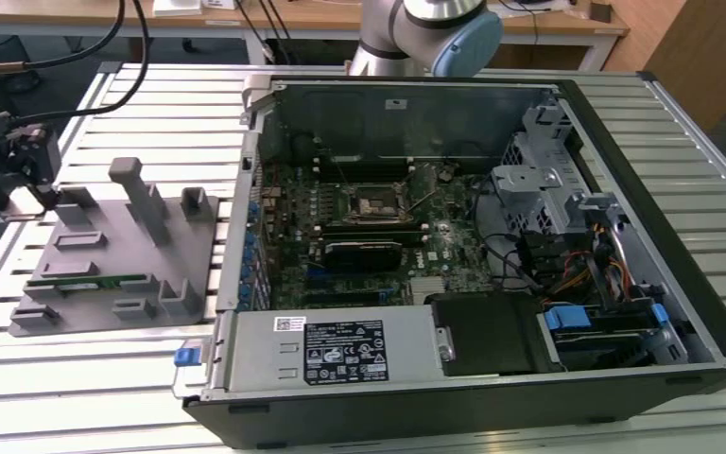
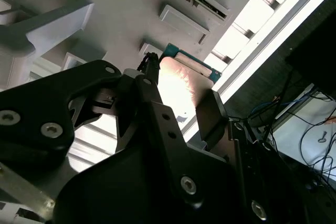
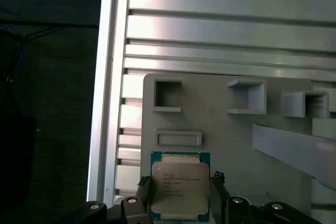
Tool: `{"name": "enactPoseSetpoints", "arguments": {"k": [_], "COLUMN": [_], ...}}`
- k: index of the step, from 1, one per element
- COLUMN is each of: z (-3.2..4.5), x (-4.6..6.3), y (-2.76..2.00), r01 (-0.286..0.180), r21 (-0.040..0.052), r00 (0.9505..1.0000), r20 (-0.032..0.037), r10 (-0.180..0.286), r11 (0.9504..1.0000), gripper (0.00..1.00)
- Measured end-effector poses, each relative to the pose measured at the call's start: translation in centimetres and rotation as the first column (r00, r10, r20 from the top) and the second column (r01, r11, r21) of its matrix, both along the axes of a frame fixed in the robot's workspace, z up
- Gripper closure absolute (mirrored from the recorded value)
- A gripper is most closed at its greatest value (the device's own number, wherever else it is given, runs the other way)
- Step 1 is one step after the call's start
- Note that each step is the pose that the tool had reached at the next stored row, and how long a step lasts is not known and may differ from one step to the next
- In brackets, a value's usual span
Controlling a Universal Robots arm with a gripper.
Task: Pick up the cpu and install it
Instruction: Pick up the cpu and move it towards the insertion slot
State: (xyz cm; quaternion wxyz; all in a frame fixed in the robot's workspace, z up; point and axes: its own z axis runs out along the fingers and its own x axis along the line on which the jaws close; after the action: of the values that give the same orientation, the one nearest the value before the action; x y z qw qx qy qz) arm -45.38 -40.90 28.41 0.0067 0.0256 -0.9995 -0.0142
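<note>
The cpu [image 3: 180, 182], a flat square chip with a shiny silver top and a thin green edge, sits between the two black fingers of my gripper [image 3: 180, 195]. Both fingers press on its opposite sides, so the gripper is shut on it. In the second wrist view the cpu [image 2: 181, 85] shows just over the edge of the grey fixture plate [image 2: 105, 3]. In the exterior view my gripper [image 1: 29, 184] hangs at the far left, over the left edge of the fixture plate [image 1: 105, 251]. The motherboard's square cpu socket [image 1: 372, 203] lies inside the open computer case [image 1: 615, 161].
A long green memory stick [image 1: 92, 282] lies in a slot on the fixture plate, among several upright grey posts [image 1: 136, 189]. The case holds a power supply [image 1: 325, 348], drive cages and cable bundles [image 1: 578, 260]. Everything rests on a slatted metal table [image 1: 73, 397].
</note>
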Motion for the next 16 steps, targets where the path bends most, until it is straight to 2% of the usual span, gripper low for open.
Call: {"name": "enactPoseSetpoints", "arguments": {"k": [16], "z": [1.47], "x": [0.0], "y": [0.06], "r01": [0.0], "r21": [0.0], "r00": [1.0], "r20": [0.0], "r10": [0.0], "r11": [1.0], "gripper": [0.47]}}
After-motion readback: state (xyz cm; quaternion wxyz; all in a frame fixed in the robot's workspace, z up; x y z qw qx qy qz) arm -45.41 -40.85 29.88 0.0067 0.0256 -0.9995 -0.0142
